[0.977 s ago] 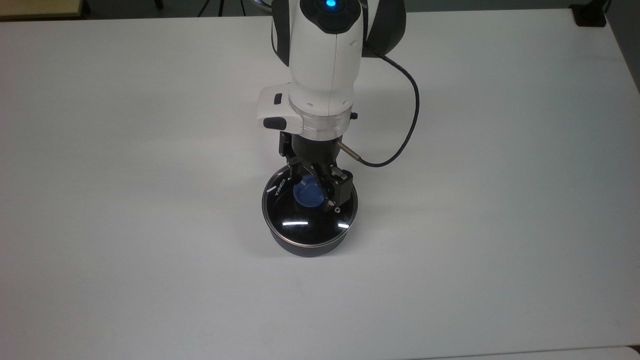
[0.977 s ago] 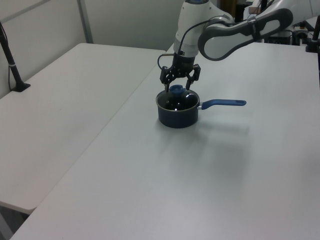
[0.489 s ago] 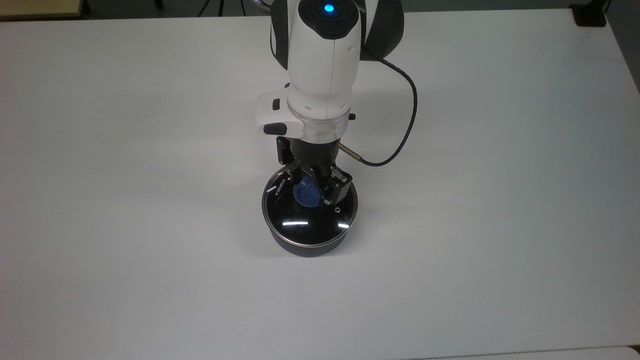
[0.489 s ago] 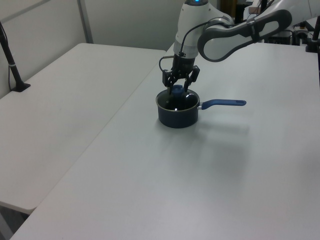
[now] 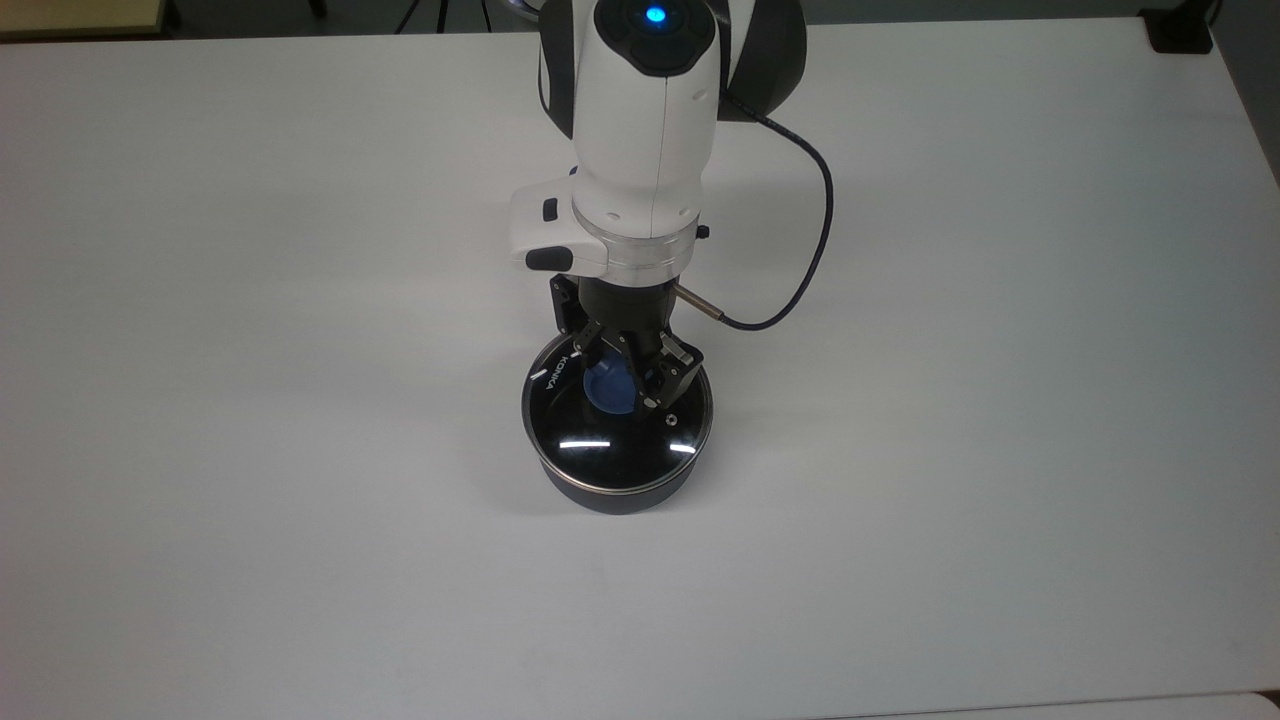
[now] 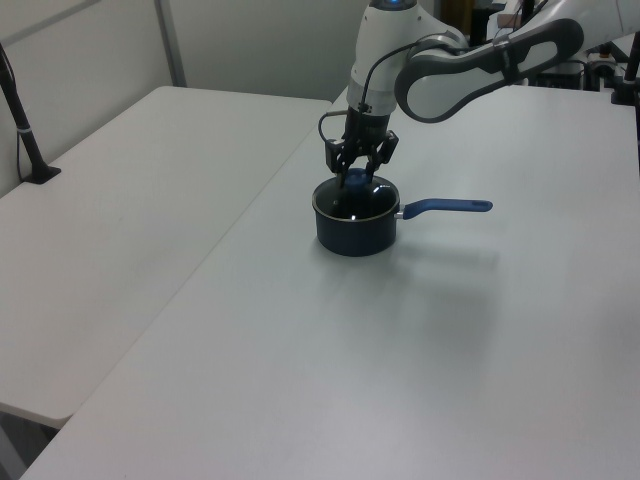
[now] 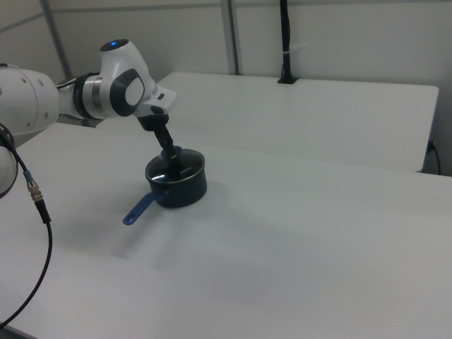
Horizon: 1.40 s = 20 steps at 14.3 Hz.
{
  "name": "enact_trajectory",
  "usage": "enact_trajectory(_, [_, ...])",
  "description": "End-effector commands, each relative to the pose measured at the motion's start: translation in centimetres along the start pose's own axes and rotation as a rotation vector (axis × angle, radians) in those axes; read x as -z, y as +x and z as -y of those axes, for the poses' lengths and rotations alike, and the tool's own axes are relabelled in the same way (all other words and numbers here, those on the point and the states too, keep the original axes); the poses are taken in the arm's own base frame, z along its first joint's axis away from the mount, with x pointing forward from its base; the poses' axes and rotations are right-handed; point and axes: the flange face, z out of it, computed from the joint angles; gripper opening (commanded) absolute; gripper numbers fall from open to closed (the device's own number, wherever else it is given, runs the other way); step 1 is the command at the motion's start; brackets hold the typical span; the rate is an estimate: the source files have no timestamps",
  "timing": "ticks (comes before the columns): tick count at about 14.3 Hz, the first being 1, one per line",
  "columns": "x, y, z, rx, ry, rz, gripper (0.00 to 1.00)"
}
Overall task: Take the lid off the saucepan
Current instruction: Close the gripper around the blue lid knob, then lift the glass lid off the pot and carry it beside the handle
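The saucepan [image 5: 615,497] stands in the middle of the white table, a small dark navy pot. Its long blue handle [image 6: 450,206] points to the left view's right and shows as the same handle [image 7: 140,208] in the right view. The glass lid [image 5: 600,450] lies on the pot, metal rim and white lettering showing, a vent hole near the fingers. My gripper [image 5: 622,378] comes down from above and is shut on the lid's blue knob [image 5: 608,395], one finger on each side. In the left view the gripper [image 6: 358,178] sits on top of the saucepan [image 6: 355,232].
A dark cable [image 5: 815,250] loops from my wrist to the top view's right. A black post [image 6: 25,130] is clamped to the neighbouring table at the left view's left. A black block [image 5: 1180,30] sits at the table's far right corner in the top view.
The fingers have drawn together from wide apart onto the blue knob. The wrist has come slightly lower, and the lid has shifted a touch to the top view's left.
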Motion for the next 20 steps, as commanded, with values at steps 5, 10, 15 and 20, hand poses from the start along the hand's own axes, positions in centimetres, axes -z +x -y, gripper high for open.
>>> enact_trajectory(5, [4.1, 6.3, -9.2, 0.227, 0.029, 0.001, 0.47])
enact_trajectory(10, [5.4, 6.0, -18.3, 0.384, 0.03, 0.066, 0.44])
enact_trajectory(15, [2.5, 2.4, -21.1, 0.478, -0.017, 0.151, 0.44])
enact_trajectory(20, [-1.5, -2.2, -20.9, 0.533, -0.044, 0.243, 0.44])
